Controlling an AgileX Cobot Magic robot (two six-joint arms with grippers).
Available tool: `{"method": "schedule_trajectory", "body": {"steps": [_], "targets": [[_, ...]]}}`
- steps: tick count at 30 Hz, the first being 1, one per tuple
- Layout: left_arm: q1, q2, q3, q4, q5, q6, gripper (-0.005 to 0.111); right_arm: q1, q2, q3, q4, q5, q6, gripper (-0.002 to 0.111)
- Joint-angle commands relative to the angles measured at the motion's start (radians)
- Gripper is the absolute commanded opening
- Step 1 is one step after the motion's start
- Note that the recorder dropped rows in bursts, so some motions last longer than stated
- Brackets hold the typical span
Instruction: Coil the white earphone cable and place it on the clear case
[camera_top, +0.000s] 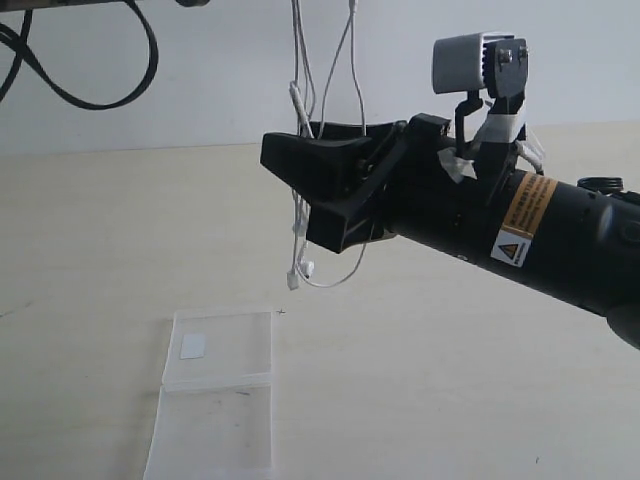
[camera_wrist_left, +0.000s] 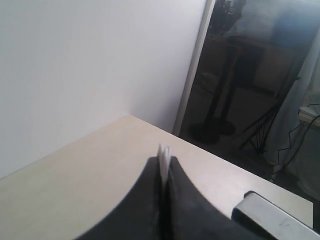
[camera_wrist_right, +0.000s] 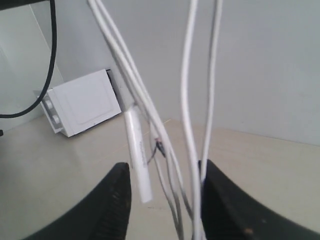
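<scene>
White earphone cable (camera_wrist_right: 138, 155): hung in loops, clear of the clear case (camera_top: 235, 350) on the surface (camera_top: 450, 380). Left gripper (camera_wrist_left: 164, 165) fingers pinched, apparently on cable; right gripper (camera_top: 320, 195) fingers parted around strands. Coiling judged in hand; gathering, then lowering, required.

The white earphone cable (camera_top: 297, 100) runs off the exterior view's top, plug perhaps hidden.

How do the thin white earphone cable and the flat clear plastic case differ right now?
The thin white earphone cable dangles in the air in long loops; the flat clear plastic case lies opened flat on the table. The cable is opaque white, the case see-through.
</scene>
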Motion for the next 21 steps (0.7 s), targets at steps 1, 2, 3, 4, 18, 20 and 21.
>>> {"method": "schedule_trajectory", "body": {"steps": [1, 2, 3, 4, 18, 20, 21], "targets": [[-0.007, 0.002, -0.006, -0.008, -0.03, 0.023, 0.0, 0.001, 0.002, -0.007, 0.014, 0.016, 0.0, 0.043], [-0.007, 0.002, -0.006, -0.008, -0.034, 0.023, 0.0, 0.001, 0.002, -0.007, 0.016, 0.016, 0.0, 0.043], [-0.007, 0.002, -0.006, -0.015, -0.041, 0.023, 0.0, 0.001, 0.002, -0.007, 0.018, 0.016, 0.0, 0.043], [-0.007, 0.002, -0.006, -0.021, -0.046, 0.023, 0.0, 0.001, 0.002, -0.007, 0.026, 0.016, 0.0, 0.042], [-0.007, 0.002, -0.006, -0.045, 0.044, 0.045, 0.0, 0.001, -0.002, -0.007, 0.0, 0.211, 0.026, 0.0], [-0.007, 0.002, -0.006, -0.032, 0.04, 0.045, 0.0, 0.001, -0.011, -0.007, -0.002, 0.206, 0.026, 0.0], [-0.007, 0.002, -0.006, -0.029, 0.042, 0.045, 0.0, 0.001, -0.018, -0.007, -0.002, 0.206, 0.026, 0.0]]}}
